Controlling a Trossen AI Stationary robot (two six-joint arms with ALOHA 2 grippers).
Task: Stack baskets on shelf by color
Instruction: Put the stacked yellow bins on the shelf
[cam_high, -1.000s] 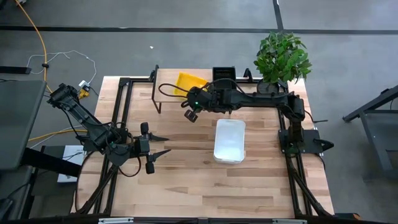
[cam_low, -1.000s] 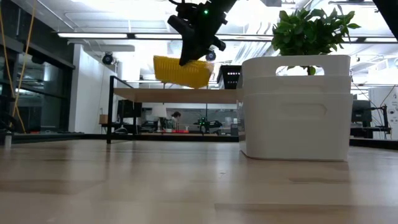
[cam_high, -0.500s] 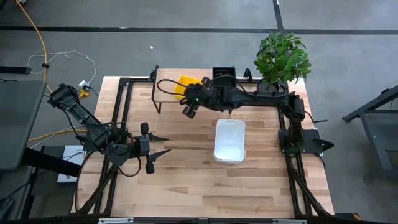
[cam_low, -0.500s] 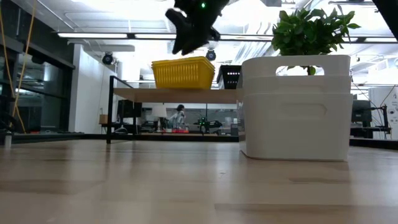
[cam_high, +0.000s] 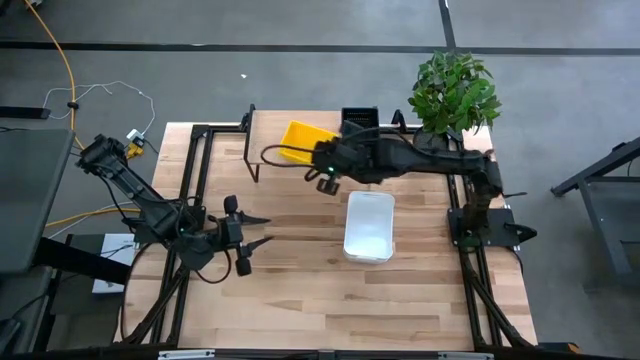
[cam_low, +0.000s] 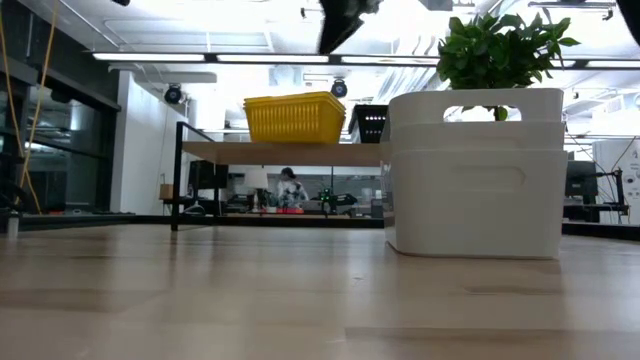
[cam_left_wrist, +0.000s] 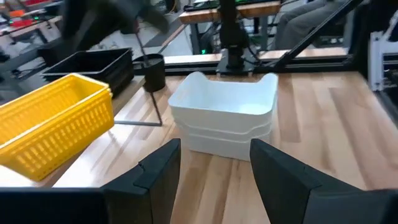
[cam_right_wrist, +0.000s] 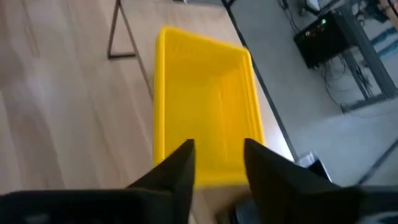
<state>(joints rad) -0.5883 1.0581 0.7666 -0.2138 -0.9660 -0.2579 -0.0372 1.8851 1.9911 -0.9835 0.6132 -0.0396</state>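
While the arms sit apart: scene state below.
Yellow basket (cam_high: 300, 139): resting level on the shelf (cam_high: 262, 135), toward its middle; nothing gripping it. Low view shows it (cam_low: 294, 116) flat on the shelf top.
Black basket (cam_high: 360, 119): also on the shelf, just beside the yellow one on the plant side; partly hidden by the right arm from above.
White baskets (cam_high: 369, 225): nested stack on the surface in front of the shelf, near centre, well apart from the yellow basket. Low view shows three rims, one inside another.
Right end effector (cam_high: 327, 181): in the air over the front edge of the shelf, between the yellow basket and the white stack. Right wrist view looks down on the yellow basket (cam_right_wrist: 205, 140) past its fingers (cam_right_wrist: 177, 165); fingers apart, holding nothing.
Left end effector (cam_high: 252, 244): high over the surface on the left side, pointing toward the white stack, well apart from it. Fingers (cam_left_wrist: 158, 171) spread, holding nothing; white stack (cam_left_wrist: 227, 118) visible between them farther off.
Plant (cam_high: 455, 92): potted, at the far right corner of the surface, behind the white stack in the low view.
Background: a person (cam_low: 289, 187) visible under the shelf in the low view, far off in the room.
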